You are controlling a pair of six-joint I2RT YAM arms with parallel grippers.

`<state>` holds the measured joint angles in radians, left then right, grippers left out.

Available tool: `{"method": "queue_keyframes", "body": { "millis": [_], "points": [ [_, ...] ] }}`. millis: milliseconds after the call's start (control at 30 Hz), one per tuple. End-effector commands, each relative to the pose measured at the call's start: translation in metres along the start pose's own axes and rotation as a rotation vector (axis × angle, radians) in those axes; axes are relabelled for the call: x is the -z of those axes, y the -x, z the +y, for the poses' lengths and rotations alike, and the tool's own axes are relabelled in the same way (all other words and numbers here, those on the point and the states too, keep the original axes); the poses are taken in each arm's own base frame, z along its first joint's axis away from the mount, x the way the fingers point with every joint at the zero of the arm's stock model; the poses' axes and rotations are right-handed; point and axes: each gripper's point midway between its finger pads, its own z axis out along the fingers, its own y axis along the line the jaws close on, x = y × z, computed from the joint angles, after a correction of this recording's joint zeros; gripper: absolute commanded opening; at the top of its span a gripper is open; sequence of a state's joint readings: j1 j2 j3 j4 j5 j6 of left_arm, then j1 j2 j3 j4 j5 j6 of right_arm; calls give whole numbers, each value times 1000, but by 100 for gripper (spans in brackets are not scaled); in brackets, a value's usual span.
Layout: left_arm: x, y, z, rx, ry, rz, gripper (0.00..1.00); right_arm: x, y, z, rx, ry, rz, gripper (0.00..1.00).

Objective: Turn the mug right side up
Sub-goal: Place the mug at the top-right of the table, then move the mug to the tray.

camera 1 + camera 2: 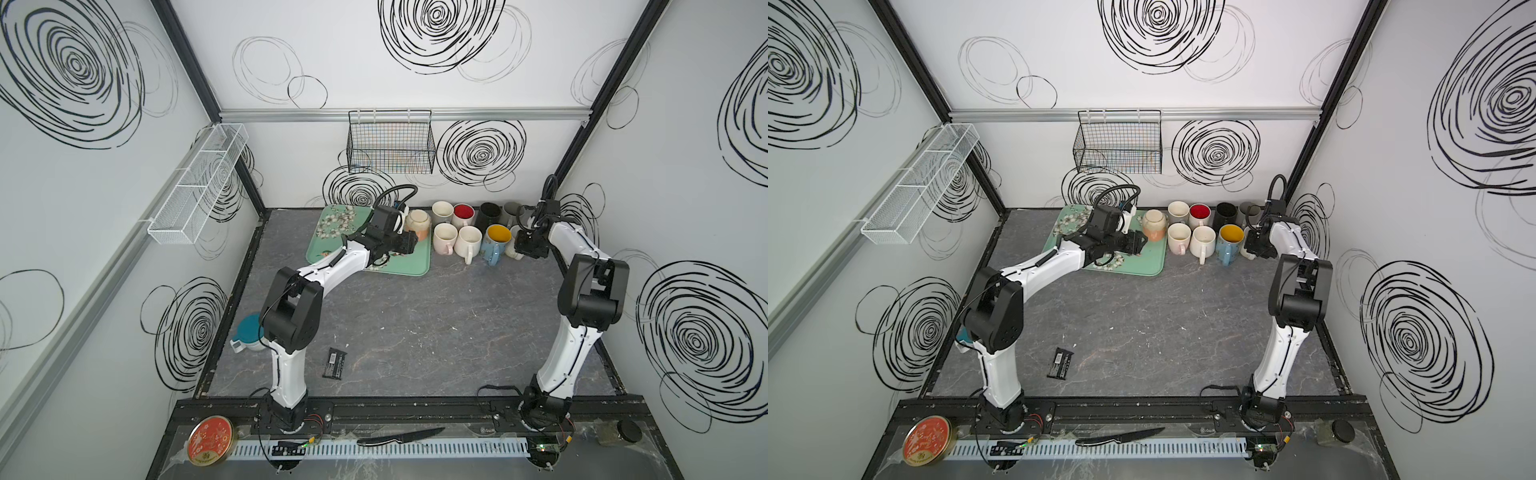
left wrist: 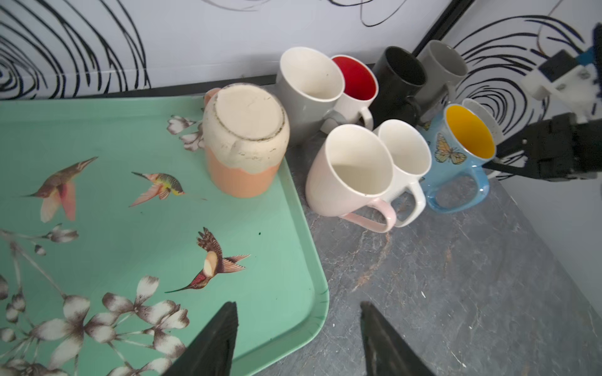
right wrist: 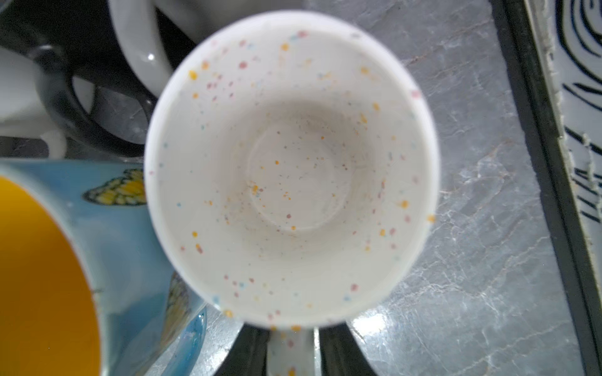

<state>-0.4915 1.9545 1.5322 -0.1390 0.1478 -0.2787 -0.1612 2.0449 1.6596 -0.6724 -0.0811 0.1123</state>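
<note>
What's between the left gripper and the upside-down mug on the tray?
Nothing but bare tray between left gripper and upside-down mug, as the left wrist view shows.

Tray (image 1: 409, 264): you find it at the back of the table (image 1: 415, 332), left of centre.
Upside-down mug (image 1: 417, 224): on your tray's far right corner.
Upright mugs (image 1: 467, 239): two rows on the table, just right of the tray.
Butterfly mug (image 1: 494, 245): front row, with the speckled mug (image 3: 293, 162) just beside it on the right.
Left gripper (image 2: 298, 307): over the tray's right edge, in front of the upside-down mug and apart from it.
Right gripper (image 3: 290, 332): a finger on either side of the speckled mug's handle.
Front left: a flat pack (image 1: 335, 363) lies by your left arm's base, and a lidded jug (image 1: 249, 332) sits left of that arm.
Front ledge: tin (image 1: 210, 440) at left, knife (image 1: 399, 437) at centre.
</note>
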Motion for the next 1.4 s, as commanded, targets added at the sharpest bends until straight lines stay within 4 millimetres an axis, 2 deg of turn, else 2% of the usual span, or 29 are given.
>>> {"method": "queue_keyframes", "body": {
  "millis": [0, 300, 433, 667, 733, 867, 1067, 1233, 1367],
  "points": [
    [-2, 12, 23, 72, 64, -50, 65, 12, 11, 15, 23, 38, -28, 32],
    [-13, 17, 61, 286, 61, -108, 66, 45, 28, 21, 37, 33, -78, 34],
    [-23, 18, 84, 390, 89, -121, 66, 63, 32, 31, 58, 40, -114, 34],
    [-40, 39, 98, 472, 43, -210, 68, 91, 38, 58, 96, 88, -167, 35],
    [-48, 43, 102, 512, 25, -218, 69, 98, 40, 70, 110, 115, -186, 35],
    [-66, 55, 97, 515, -2, -220, 70, 106, 39, 100, 149, 154, -228, 34],
    [-94, 70, 91, 508, -36, -246, 72, 111, 38, 165, 215, 248, -282, 34],
    [-112, 84, 79, 537, -141, -299, 73, 103, 34, 217, 235, 329, -317, 34],
    [-127, 92, 68, 522, -180, -322, 74, 89, 35, 257, 207, 440, -330, 35]
  ]
}}
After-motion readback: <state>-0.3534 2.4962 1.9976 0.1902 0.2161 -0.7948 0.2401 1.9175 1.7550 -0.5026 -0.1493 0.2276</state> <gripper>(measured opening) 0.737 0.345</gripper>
